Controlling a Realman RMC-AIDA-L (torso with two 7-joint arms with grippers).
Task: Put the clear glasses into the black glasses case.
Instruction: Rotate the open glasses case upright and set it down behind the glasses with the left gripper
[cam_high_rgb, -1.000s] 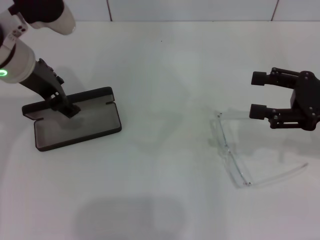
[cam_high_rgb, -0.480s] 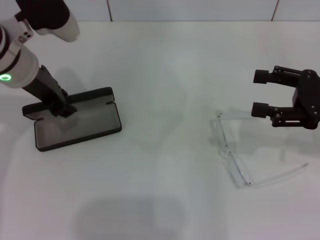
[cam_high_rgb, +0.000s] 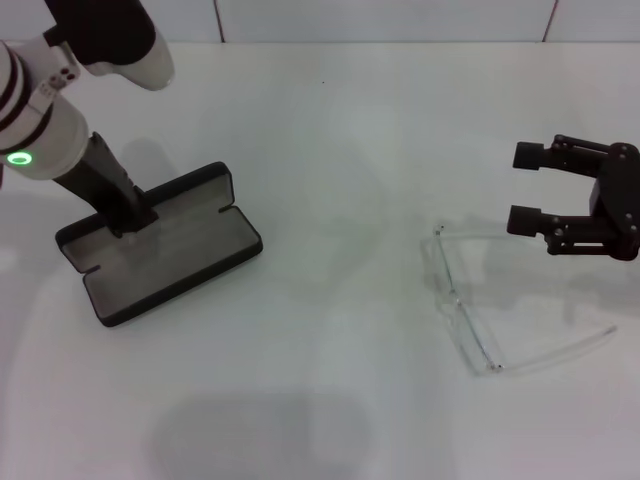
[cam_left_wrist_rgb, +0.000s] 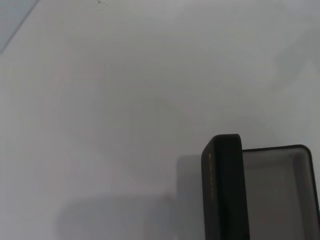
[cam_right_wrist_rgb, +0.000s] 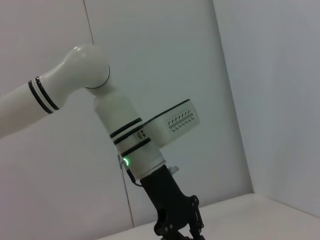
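The left gripper (cam_high_rgb: 130, 215) is pressing down at the open black case (cam_high_rgb: 165, 255) on the white bench (cam_high_rgb: 330, 150), jaws seemingly pinching its lid's free edge; its wrist view is showing the raised lid and part of the grey inside. The case's long axis is slanting diagonally. On the right, the clear glasses (cam_high_rgb: 465, 320) are lying unfolded beside the right gripper (cam_high_rgb: 525, 188), whose jaws are hanging spread.

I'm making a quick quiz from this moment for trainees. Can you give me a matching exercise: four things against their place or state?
Things:
1. black glasses case
2. clear glasses
3. left end effector
4. right end effector

States:
A. open, beside the glasses
B. lying unfolded on the table
C. at the case's lid
D. open, grey lining showing

Pairs: 1-D, 2-B, 3-C, 4-A
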